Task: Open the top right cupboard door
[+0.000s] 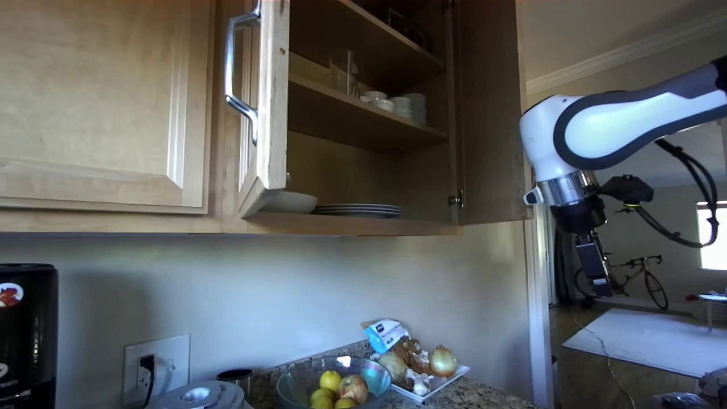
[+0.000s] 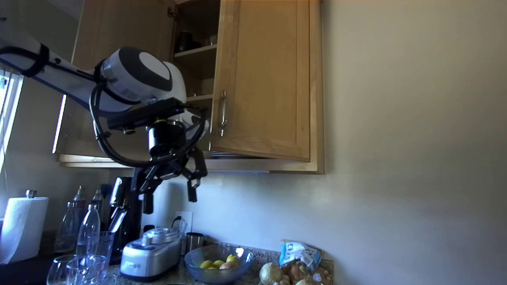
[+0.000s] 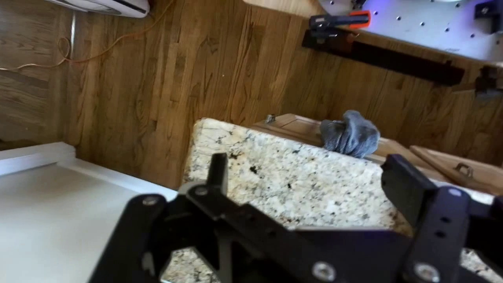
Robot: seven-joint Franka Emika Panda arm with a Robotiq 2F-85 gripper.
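Observation:
The top right cupboard door [image 2: 265,79] is light oak with a small silver pull [image 2: 223,113] near its lower free corner. It stands ajar, hinged at its right in this exterior view. An exterior view shows its inner face [image 1: 491,113], swung out from the cabinet. My gripper [image 2: 170,198] is open and empty, pointing down, below the door's lower edge and beside its free edge. It also shows edge-on in an exterior view [image 1: 602,287]. My wrist is close to the free edge; I cannot tell whether they touch. In the wrist view, the open fingers [image 3: 305,165] have nothing between them; the door is out of view.
Another narrow door [image 1: 272,96] with a long silver handle [image 1: 235,68] stands open. Shelves hold plates [image 1: 358,210] and cups. Below are a fruit bowl [image 2: 218,263], onions [image 2: 271,273], a silver appliance [image 2: 150,253] and glasses [image 2: 85,269]. A granite counter [image 3: 290,177] lies below.

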